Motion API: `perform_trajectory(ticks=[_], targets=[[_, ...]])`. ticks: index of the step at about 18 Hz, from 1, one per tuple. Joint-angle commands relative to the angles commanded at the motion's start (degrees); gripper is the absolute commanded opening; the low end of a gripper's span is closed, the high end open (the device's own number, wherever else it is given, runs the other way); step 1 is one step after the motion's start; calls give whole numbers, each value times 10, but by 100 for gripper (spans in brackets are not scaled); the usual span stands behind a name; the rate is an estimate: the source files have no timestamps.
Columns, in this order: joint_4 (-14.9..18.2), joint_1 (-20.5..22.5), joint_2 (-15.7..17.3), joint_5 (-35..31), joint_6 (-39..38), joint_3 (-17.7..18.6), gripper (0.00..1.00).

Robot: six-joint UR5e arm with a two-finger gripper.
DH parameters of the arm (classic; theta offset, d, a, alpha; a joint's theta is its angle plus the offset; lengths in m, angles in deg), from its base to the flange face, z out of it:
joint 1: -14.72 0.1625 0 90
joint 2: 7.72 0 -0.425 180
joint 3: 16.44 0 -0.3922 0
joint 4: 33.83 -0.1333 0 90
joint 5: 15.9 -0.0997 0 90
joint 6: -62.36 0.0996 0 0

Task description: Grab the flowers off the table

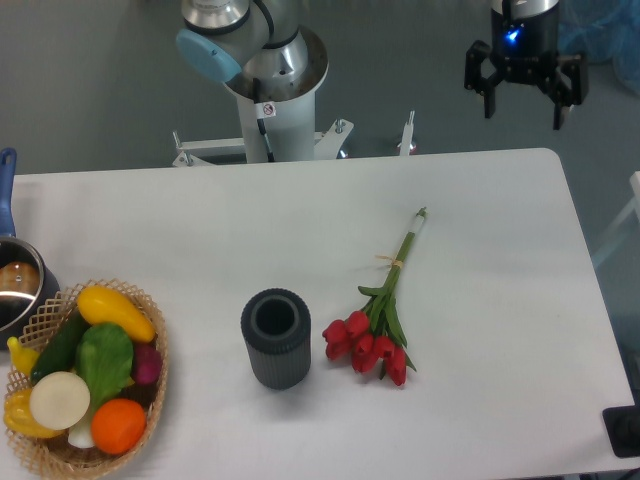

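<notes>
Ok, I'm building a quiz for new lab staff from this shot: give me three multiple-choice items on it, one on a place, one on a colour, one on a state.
1. Where do the flowers lie?
A. in the wicker basket
B. on the table, right of the dark cup
C. inside the dark cup

2. What colour are the flower heads?
A. red
B. yellow
C. white

3. How is the gripper?
A. shut on the stems
B. open, above the table's far edge, holding nothing
C. resting on the basket

Key: 1 B, the bunch lies flat on the table beside the cup. 2 A, the tulip heads are red. 3 B, its fingers hang spread and empty.
</notes>
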Motion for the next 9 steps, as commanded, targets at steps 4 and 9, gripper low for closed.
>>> perform_trajectory(ticks=[4, 9], targets=[[0, 0, -3, 7, 0, -2, 100], [-2, -4, -4, 11, -5, 2, 100]])
